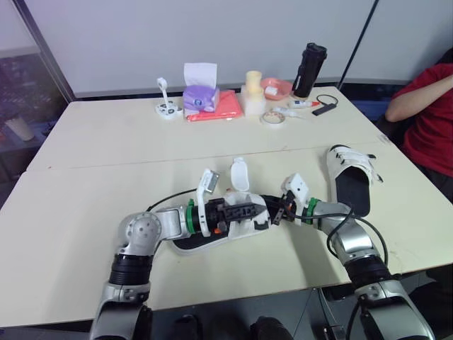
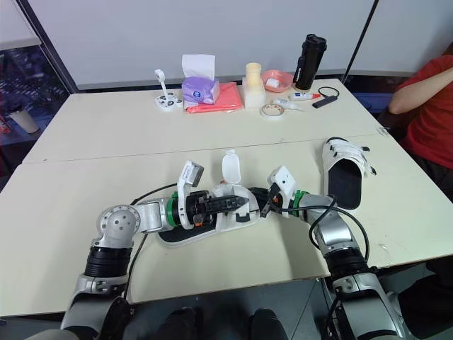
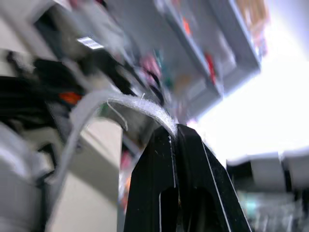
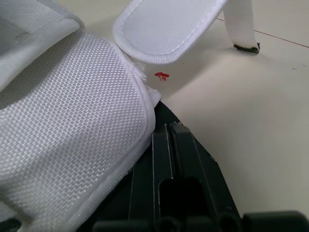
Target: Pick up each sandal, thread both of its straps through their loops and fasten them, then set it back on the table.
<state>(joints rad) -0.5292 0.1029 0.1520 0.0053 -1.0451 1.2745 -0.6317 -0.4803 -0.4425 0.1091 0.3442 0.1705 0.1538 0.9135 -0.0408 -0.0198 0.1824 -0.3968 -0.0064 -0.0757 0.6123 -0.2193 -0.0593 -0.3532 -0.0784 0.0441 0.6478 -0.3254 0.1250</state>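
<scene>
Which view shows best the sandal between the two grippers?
The right eye view: the whole sandal, black sole and white upper, with one strap standing up. The right wrist view gives its mesh upper and a strap flap close up; the left wrist view, a strap end pinched in the left gripper.

White-strapped black-soled sandal (image 1: 248,224) lies front centre on the beige counter (image 1: 106,134), under my left gripper (image 1: 258,210), with my right gripper (image 1: 277,215) at its right end. Second matching sandal (image 1: 352,180) lies right of it, farther back. Purple tissue box (image 1: 200,95) and black bottle (image 1: 309,69) stand at the far edge.
</scene>
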